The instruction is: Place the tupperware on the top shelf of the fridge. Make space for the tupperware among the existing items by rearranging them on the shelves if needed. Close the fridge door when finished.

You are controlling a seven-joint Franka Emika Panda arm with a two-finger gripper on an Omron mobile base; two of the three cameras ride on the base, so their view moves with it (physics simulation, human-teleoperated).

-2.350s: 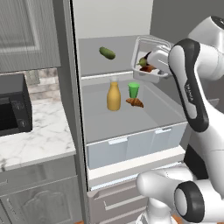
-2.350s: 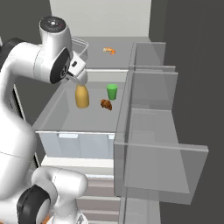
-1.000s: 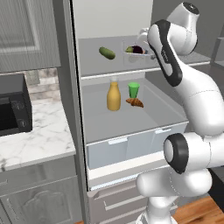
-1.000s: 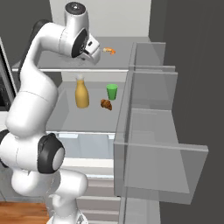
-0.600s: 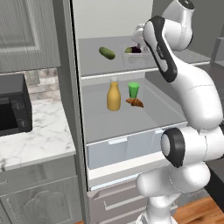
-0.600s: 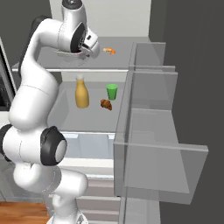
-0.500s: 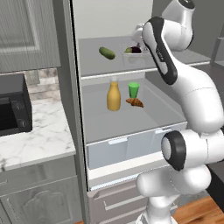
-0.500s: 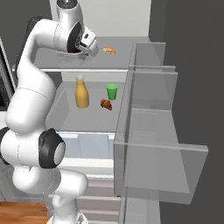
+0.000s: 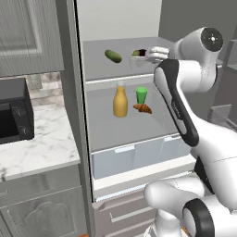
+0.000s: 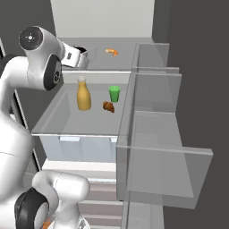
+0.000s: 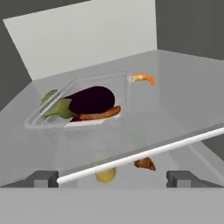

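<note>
The clear tupperware (image 11: 83,109) sits on the top shelf (image 11: 175,105) just ahead of the tool (image 11: 112,177), whose fingers stand spread wide and apart from it; inside lie a dark eggplant (image 11: 89,99) and an orange-brown strip. The hand view shows a small orange piece (image 11: 143,78) beyond the tupperware. From the left base view a cucumber (image 9: 113,56) lies left of the tool, with a bottle (image 9: 120,102), green cup (image 9: 141,95) and pastry (image 9: 143,108) on the shelf below; no writing is legible.

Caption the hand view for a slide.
Tupperware holding an eggplant sits on the top shelf, open end effector just behind it.
</note>
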